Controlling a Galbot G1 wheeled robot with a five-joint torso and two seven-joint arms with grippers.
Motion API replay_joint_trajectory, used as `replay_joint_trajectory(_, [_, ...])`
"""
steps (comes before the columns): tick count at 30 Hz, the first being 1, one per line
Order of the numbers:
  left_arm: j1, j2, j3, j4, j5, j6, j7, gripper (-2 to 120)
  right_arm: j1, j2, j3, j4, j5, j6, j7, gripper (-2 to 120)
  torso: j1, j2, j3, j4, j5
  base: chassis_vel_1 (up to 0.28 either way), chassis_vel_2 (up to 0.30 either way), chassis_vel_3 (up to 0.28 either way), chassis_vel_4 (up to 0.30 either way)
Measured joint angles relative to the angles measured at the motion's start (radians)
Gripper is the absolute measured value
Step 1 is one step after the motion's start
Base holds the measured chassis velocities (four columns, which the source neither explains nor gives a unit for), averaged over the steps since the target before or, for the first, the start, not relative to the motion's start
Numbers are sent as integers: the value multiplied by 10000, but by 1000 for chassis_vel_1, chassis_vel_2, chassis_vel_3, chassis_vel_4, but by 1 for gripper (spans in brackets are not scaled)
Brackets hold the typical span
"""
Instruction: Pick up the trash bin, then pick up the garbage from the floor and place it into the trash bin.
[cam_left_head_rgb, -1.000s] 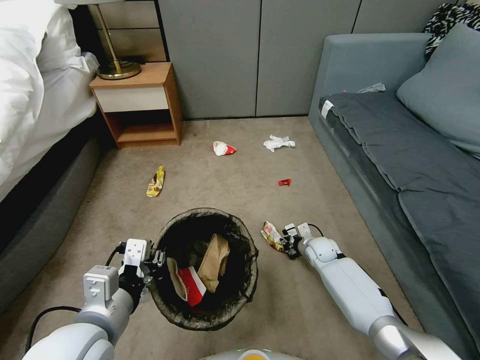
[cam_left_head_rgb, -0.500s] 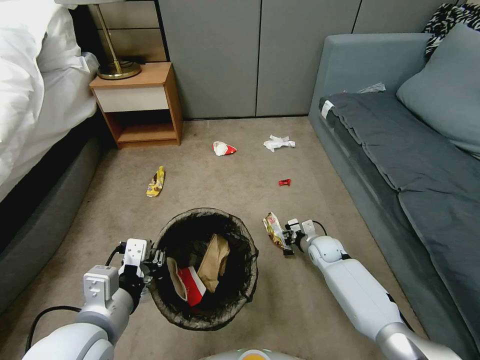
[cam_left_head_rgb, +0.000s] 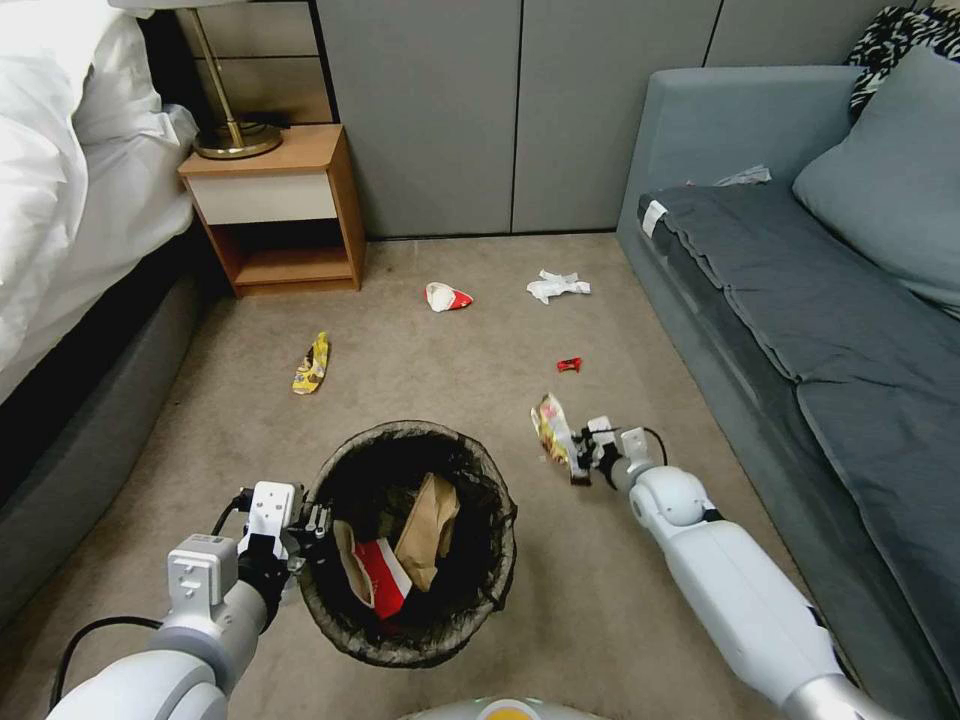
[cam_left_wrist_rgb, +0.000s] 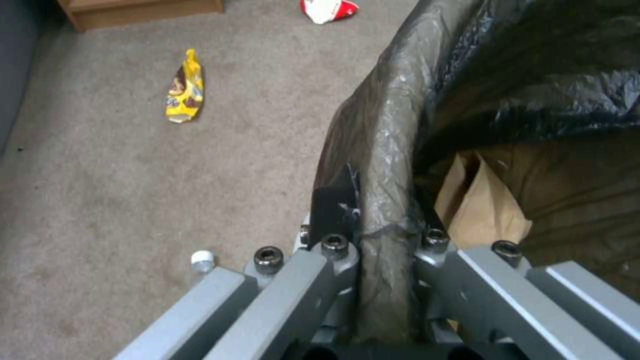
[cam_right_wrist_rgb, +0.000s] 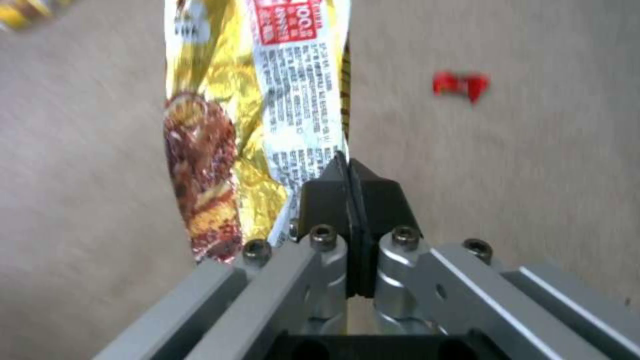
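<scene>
Right tool (cam_left_head_rgb: 585, 462): fingers pressed together on one edge of a shiny gold foil snack wrapper (cam_left_head_rgb: 552, 430), apparently clear of the beige carpet floor (cam_left_head_rgb: 480, 340); wrapper's long axis ran away from the tool. Left tool (cam_left_head_rgb: 312, 522): clamped on the bag-wrapped rim of the small round dark trash bin (cam_left_head_rgb: 410, 545) lined with dark film. Bin mouth lay to the wrapper's left, nearer the robot.
</scene>
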Motion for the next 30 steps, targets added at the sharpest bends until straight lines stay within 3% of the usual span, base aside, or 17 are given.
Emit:
replay_joint_trajectory(6, [9,18,16,0,-9,3,-1,1,-1155,-860,360,3648,421,-587,385,0,0,1,0,1,-3,0,0,0,0])
replay_joint_trajectory(7, [9,18,16,0,-9,3,-1,1,-1155,-860,360,3648,421,-587,385,0,0,1,0,1,-3,0,0,0,0])
replay_joint_trajectory(14, [-31,47,46,0,-26,6,-5,1,-2500,-1571,409,6654,693,-1106,568,0,0,2,-1,2,-4,0,0,0,0])
replay_joint_trajectory(21, [-48,60,68,0,-34,14,-6,1,-3671,-2100,188,8510,762,-1380,577,0,-1,2,0,0,-1,0,0,0,0])
replay_joint_trajectory(30, [-65,73,129,0,-39,31,-6,1,-4131,-2316,-327,9299,637,-1469,135,0,0,1,0,1,-3,0,0,0,0])
